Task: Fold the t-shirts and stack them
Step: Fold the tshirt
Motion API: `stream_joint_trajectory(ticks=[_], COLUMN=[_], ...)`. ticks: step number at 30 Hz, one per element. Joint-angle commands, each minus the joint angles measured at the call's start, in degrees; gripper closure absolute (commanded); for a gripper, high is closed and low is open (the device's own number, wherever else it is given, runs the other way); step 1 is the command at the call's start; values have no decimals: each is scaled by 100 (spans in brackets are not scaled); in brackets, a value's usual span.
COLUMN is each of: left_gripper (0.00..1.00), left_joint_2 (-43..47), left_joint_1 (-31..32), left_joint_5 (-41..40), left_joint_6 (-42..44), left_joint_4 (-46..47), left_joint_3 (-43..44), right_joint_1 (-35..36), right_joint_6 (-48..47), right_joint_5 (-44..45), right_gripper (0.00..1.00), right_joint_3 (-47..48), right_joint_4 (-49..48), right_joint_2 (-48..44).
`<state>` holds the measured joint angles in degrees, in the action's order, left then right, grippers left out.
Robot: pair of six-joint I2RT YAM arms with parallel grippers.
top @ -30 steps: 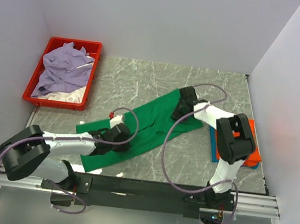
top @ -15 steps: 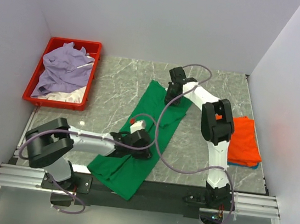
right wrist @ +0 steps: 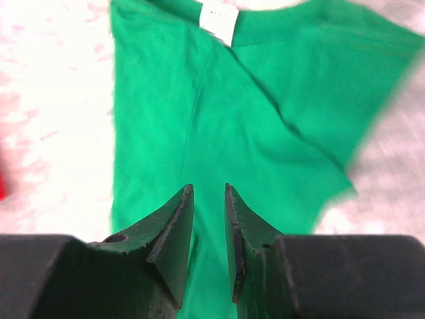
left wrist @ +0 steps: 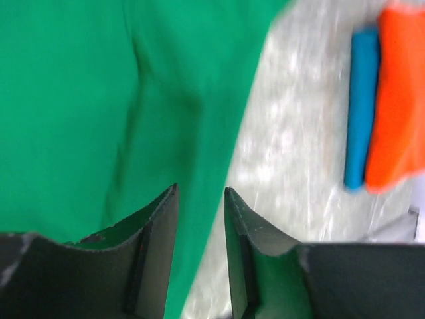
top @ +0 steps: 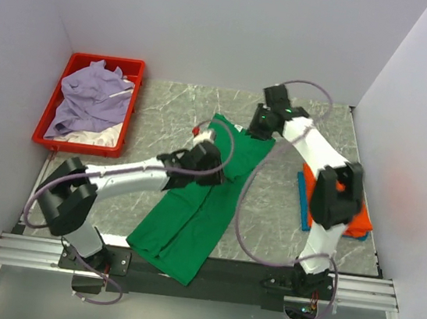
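Since the earlier frame, the left gripper (top: 198, 157) has travelled from the green t-shirt's (top: 189, 227) middle towards its far end. The right gripper (top: 259, 125) now sits at its far right corner. Both finger pairs show a narrow gap; you cannot tell whether cloth is pinched. The shirt's near end overhangs the table (top: 164, 114). Draw it back and flatten it before folding. Avoid the orange and blue stack (top: 348, 213) to its right; the red tray (top: 93, 59) lies well to its left.

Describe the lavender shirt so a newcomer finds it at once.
Find the red tray at the table's far left corner. The lavender shirt is crumpled inside it, over something white. It's the only crumpled one: the green shirt lies spread on the table, the orange shirt folded at right.
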<state>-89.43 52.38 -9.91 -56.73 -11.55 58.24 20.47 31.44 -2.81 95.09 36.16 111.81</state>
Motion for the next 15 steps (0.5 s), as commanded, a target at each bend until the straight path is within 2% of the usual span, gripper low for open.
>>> stream_joint_trajectory(ticks=[1,4,10,15], left_gripper=[61,62,60,43], left_joint_2=[-451,-1110,-2306,-3026], left_joint_1=[-368,-544,-633,-659], left_joint_5=[-81,-37,-73,-274], left_joint_6=[1047,1671,2708,3193], left_joint_4=[-224,-373,-620,-945], left_joint_3=[696,1634,2657,3246], right_joint_1=[-323,-351,-351,-351], right_joint_6=[494,714,934,996], right_joint_5=[-448,-518,-528,-580], right_gripper=[67,67,67,67], right_joint_3=[-998,-2053,-3943,-5164], right_joint_4=[-582,-1066,-1577,-1683], right_joint_2=[-1350,-2247,-4031,-5220])
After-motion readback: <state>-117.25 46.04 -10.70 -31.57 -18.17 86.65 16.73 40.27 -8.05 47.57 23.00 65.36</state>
